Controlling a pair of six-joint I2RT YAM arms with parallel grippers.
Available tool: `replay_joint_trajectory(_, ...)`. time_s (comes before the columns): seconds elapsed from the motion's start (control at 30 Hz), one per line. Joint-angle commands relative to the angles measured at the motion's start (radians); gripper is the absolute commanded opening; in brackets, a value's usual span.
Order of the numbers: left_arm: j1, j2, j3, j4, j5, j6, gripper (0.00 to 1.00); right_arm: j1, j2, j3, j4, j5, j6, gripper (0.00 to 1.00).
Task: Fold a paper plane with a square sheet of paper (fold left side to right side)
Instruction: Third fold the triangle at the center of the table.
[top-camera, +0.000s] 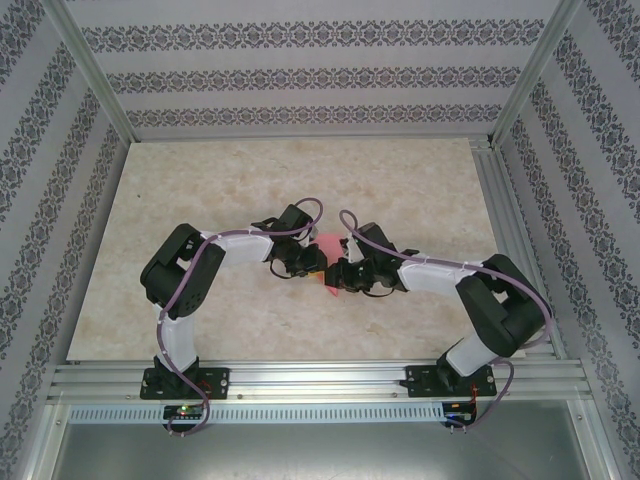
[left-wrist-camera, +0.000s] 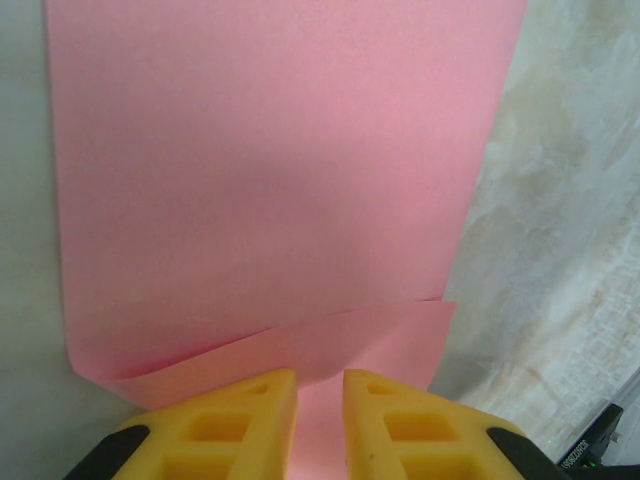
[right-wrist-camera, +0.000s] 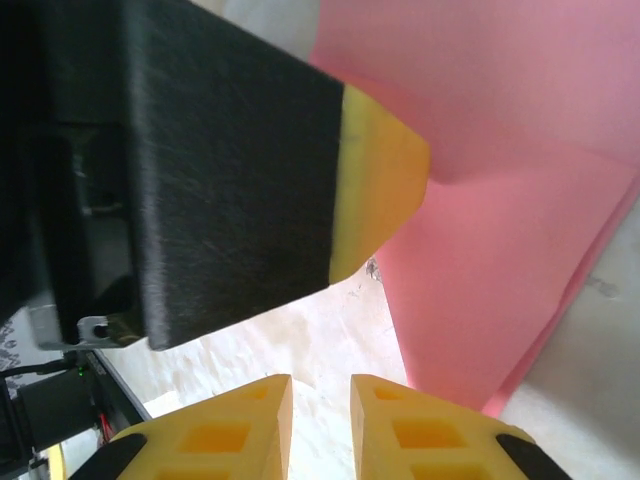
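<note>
Top view: both arms reach inward and meet at mid-worktop (top-camera: 200, 190). The square sheet of paper (top-camera: 326, 244) lies between the two wrists, and only small pink patches of it are visible past the black housings. The left gripper (top-camera: 308, 258) sits at the sheet's left side. The right gripper (top-camera: 340, 275) is just beside it, on the near right.

Left wrist view: the sheet (left-wrist-camera: 270, 180) covers most of the marbled worktop (left-wrist-camera: 560, 250). It is doubled over. The upper layer ends in a slanting edge low in the frame, and a second layer shows beneath it. The bend along the left looks soft and rounded, not pressed flat. The left gripper (left-wrist-camera: 320, 385) has its jaws a narrow slit apart, with pink showing in the slit. It cannot be told whether the paper is nipped there or merely lies beneath.

Right wrist view: one of the left fingers (right-wrist-camera: 380, 190), black with a yellow tip, touches the sheet (right-wrist-camera: 500, 250) where a shallow dent runs off to the right. The right gripper (right-wrist-camera: 320, 390) has its jaws slightly apart with nothing between them. Bare worktop (right-wrist-camera: 320, 340) shows through the gap, and the sheet's edge lies just to the right of the jaws.
</note>
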Motion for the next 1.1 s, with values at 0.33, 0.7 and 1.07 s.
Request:
replay_joint_trajectory(0.33,-0.012,0.036,-0.007,-0.074,-0.034,0.031,0.23,-0.003,0.076,0.0,0.031,-0.046,0.014,0.22)
replay_joint_trajectory(0.7,-0.011,0.041,0.01,-0.088,-0.035,0.038,0.23,-0.005,0.123,-0.013,0.037,-0.047,0.011,0.21)
replay_joint_trajectory(1.07,-0.011,0.051,0.014,-0.084,-0.04,0.038,0.23,-0.001,0.115,-0.059,-0.009,-0.039,0.004,0.21)
